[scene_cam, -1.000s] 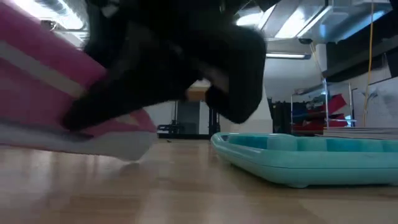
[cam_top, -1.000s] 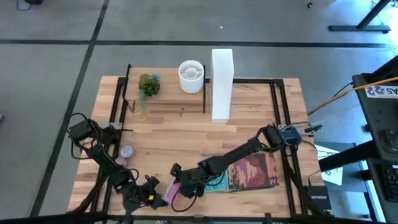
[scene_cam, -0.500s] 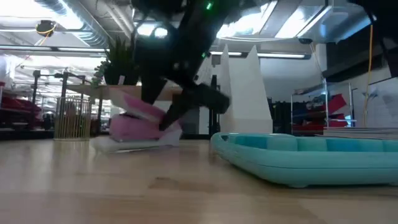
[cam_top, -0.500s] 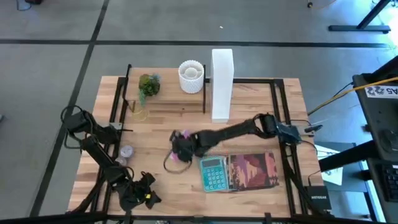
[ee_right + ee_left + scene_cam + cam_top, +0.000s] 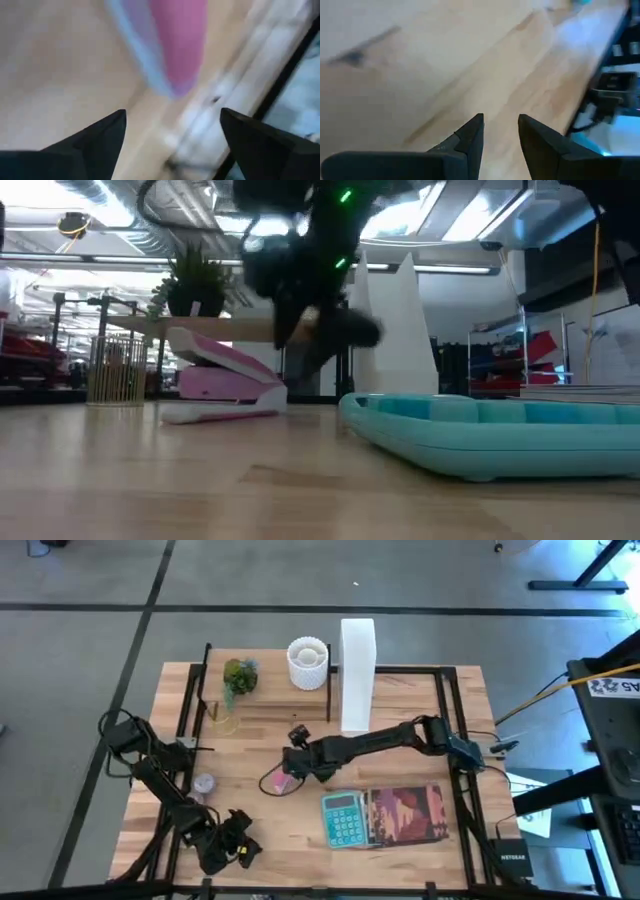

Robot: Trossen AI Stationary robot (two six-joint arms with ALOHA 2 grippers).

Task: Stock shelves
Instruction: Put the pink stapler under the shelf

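- The table [image 5: 400,720] is pale wood planks with a black frame.
- The shelves [image 5: 270,700], a low light-wood board on thin black posts, stand at the table's far left part, carrying a plant [image 5: 238,675] and a white pot [image 5: 307,662].
- The white box [image 5: 357,675] stands upright just beside them.
- The right gripper [image 5: 297,762] hovers over a pink stapler [image 5: 281,783] at mid-table, fingers spread wide.
- The left gripper [image 5: 235,850] waits near the front left edge, fingers slightly parted around nothing.

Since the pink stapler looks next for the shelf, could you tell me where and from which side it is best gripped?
Probably across its two long sides near the middle, coming down from above. The pink stapler lies flat on the tabletop, its hinged top arm raised toward one end, so the narrow body suits the jaws. The right gripper hovers open beside it.
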